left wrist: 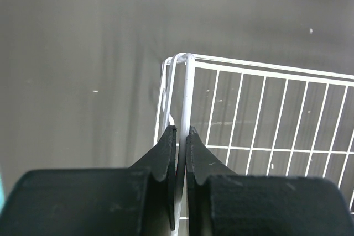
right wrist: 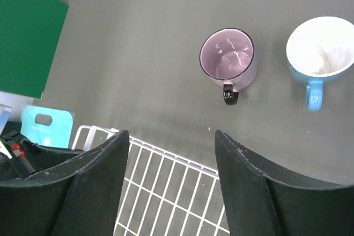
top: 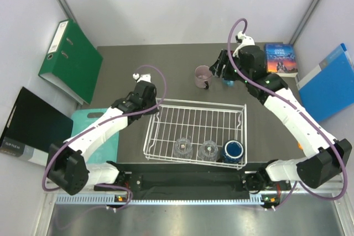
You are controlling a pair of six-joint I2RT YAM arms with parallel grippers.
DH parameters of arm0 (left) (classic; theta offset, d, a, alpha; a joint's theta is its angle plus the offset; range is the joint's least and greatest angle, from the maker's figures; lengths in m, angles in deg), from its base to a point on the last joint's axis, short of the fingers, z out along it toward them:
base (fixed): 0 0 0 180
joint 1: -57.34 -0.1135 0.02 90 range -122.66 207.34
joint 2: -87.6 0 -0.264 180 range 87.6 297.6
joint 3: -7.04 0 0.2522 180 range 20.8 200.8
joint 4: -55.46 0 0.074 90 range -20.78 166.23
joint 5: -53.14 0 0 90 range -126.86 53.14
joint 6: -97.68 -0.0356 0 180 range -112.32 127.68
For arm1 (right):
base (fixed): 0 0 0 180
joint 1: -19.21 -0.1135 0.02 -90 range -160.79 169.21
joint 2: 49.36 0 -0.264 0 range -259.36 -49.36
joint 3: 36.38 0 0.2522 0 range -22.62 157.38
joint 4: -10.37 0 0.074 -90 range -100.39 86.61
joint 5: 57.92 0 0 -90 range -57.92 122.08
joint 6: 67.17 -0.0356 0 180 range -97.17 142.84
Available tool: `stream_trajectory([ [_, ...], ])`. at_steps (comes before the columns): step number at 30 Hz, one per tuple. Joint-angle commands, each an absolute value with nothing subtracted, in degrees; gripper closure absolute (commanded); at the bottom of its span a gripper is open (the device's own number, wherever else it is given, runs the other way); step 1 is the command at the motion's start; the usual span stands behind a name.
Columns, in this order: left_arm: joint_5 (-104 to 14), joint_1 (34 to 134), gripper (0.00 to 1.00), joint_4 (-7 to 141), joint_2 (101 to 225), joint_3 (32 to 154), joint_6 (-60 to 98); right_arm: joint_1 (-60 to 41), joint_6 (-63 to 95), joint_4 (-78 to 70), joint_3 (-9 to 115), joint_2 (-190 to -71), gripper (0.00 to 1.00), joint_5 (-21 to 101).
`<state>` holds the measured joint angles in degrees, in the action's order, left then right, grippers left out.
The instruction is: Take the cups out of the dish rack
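The white wire dish rack (top: pixel 202 102) sits mid-table. In its near row stand two clear glass tumblers (top: pixel 182 148) (top: pixel 208 149) and the dark navy mug (top: pixel 234 151). The mauve-pink mug (top: pixel 203 75) stands on the table behind the rack, with the light blue mug (top: pixel 227 83) beside it, mostly hidden by my right gripper (top: pixel 220 68). That gripper is open and empty above the table; its wrist view shows the mauve mug (right wrist: pixel 228 54), the blue mug (right wrist: pixel 321 53) and the rack's far rim (right wrist: pixel 166 157). My left gripper (left wrist: pixel 181 131) is shut on the rack's far-left corner wire (left wrist: pixel 188 81). An orange sliver (top: pixel 299 145) peeks from behind the right arm.
A green binder (top: pixel 72 59) and a black folder (top: pixel 33 125) lie at the left. A teal cutting board (top: pixel 83 122) lies under the left arm. A book (top: pixel 281 59) and a blue folder (top: pixel 329 81) lie at the back right.
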<state>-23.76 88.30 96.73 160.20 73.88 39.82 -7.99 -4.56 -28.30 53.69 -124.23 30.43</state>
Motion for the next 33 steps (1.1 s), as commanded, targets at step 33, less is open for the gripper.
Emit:
stream_trajectory([
  [33, -14.4, 80.2, 1.00, 97.8, 161.5, 73.3, 45.6, -7.8, -5.1, -50.0, 37.8, -105.5, 0.34, 17.9],
])
